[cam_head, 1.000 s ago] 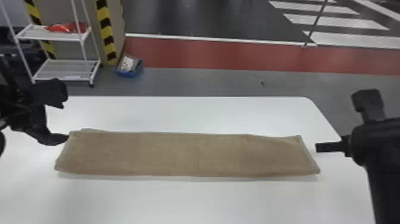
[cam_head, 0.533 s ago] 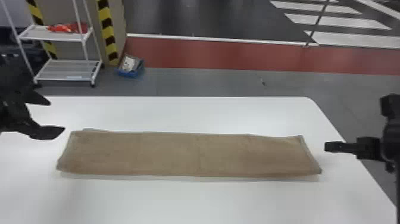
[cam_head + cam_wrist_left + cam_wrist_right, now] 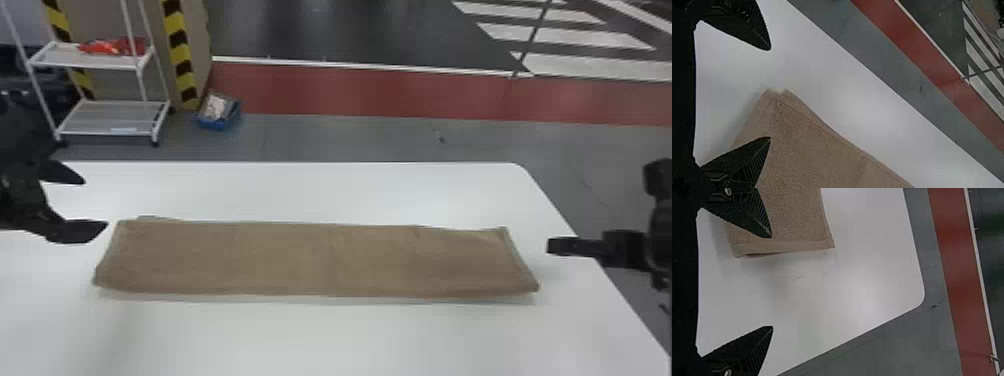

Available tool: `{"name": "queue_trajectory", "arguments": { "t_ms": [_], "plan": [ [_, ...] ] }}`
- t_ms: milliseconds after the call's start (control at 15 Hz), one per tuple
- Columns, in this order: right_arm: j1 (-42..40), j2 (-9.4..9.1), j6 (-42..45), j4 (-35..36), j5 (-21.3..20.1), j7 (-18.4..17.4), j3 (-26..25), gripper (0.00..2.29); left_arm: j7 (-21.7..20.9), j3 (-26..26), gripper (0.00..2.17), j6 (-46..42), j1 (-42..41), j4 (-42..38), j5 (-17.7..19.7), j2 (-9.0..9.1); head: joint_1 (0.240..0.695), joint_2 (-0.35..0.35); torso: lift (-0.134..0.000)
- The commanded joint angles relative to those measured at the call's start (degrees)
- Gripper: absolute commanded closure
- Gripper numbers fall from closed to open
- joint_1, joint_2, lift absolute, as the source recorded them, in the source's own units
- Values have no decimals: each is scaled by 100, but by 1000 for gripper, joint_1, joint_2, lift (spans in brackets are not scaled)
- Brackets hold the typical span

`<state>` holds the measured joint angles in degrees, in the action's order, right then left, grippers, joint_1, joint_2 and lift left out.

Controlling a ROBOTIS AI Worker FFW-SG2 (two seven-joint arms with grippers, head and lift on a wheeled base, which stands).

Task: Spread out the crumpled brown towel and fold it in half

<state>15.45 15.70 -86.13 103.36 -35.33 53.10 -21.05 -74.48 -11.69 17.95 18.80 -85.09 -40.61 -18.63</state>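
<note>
Head view: I find a long brown cloth towel (image 3: 320,260) on the white worktop (image 3: 350,340). Black left hand (image 3: 95,203), black right hand (image 3: 552,246): both wide.

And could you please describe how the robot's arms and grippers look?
The left arm and right arm are black. So are the left gripper and right gripper, whose wedge-shaped fingers taper and have fine ridges; the right's bear pale round marks.

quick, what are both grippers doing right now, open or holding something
Left gripper: open, holding nothing.
Right gripper: open, holding nothing.
</note>
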Motion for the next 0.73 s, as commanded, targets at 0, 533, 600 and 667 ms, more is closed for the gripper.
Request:
{"name": "queue_trajectory", "arguments": {
  "t_ms": [0, 533, 600, 667],
  "plan": [
    [2, 4, -14, 0, -9, -1, 31, 53, -23, -18, 80, -23, -16, -34, 1, 8, 695, -136, -125],
    [-7, -5, -14, -26, -35, -1, 101, 53, -49, -9, 83, -23, -69, -113, -87, 52, 695, -135, -125],
    [-7, -14, -14, -26, -18, -1, 110, 53, -76, 0, 87, -23, -78, -131, -105, 52, 695, -135, -125],
    [-16, -5, -14, -26, -26, -1, 119, 53, -111, -9, 87, -41, -87, -139, -105, 52, 695, -135, -125]
  ]
}}
